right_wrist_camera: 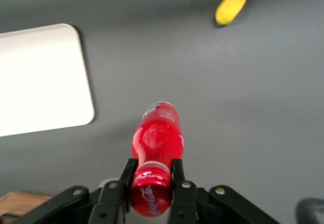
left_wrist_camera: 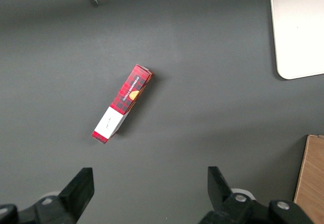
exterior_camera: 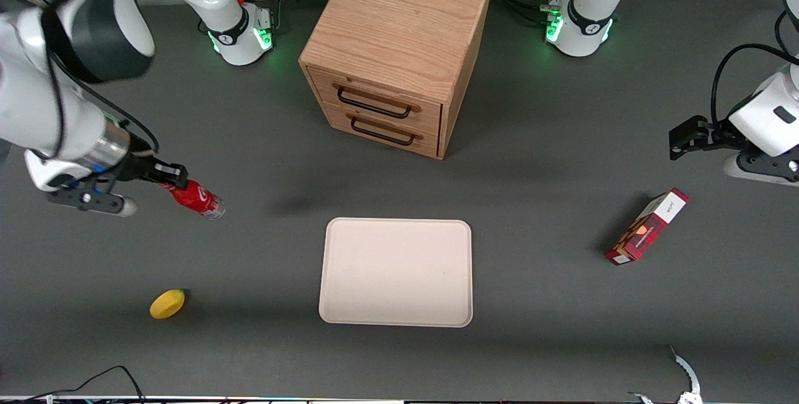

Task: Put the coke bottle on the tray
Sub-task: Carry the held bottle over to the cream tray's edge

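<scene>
**Bottle gripped, carry to tray pending**

Your right gripper pinched the small red coke bottle by its capped neck, off the table, toward the working arm's end. Next, you needed to carry it over the cream-white rectangular tray.

You see the gripper clamping the coke bottle by its neck toward the working arm's end of the table, well apart from the tray, which lies in front of the drawer cabinet
</scene>
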`<state>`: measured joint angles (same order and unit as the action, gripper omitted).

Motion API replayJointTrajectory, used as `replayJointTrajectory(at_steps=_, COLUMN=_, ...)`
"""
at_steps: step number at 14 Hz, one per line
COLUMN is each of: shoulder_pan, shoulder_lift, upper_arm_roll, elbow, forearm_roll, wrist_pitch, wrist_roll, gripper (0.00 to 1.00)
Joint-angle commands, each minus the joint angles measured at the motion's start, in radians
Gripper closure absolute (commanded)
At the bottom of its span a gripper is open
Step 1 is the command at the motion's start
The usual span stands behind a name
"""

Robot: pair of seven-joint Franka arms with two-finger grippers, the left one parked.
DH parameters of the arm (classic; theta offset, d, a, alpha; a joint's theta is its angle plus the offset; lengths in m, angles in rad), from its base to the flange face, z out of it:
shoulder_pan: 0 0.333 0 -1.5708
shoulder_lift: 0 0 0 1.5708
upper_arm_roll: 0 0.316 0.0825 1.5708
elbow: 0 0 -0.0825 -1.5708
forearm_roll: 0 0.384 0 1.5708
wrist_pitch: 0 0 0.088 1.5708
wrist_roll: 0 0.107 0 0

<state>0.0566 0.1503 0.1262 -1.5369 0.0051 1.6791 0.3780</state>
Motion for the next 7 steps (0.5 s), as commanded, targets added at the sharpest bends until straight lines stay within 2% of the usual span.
replayJointTrajectory(at_steps=1, shoulder_pan=0.028, shoulder_lift=0.228, upper_arm_roll=0.045, elbow=0.397, forearm_roll=0.018, wrist_pitch=-0.197, wrist_roll=0.117, gripper=1.0)
replayJointTrajectory(at_steps=3, shoulder_pan=0.072, shoulder_lift=0.372, upper_arm_roll=0.055, elbow=0.61, forearm_roll=0.016, wrist_pitch=-0.254, wrist_roll=0.258, gripper=1.0)
replayJointTrajectory(at_steps=4, shoulder_pan=0.094, shoulder_lift=0.42, upper_arm_roll=0.058, elbow=0.645, forearm_roll=0.013, wrist_pitch=-0.237, wrist_roll=0.303, gripper=1.0)
replayJointTrajectory(at_steps=7, shoulder_pan=0.135, shoulder_lift=0.541, upper_arm_roll=0.058, elbow=0.661, forearm_roll=0.007, wrist_pitch=-0.055, wrist_roll=0.471, gripper=1.0)
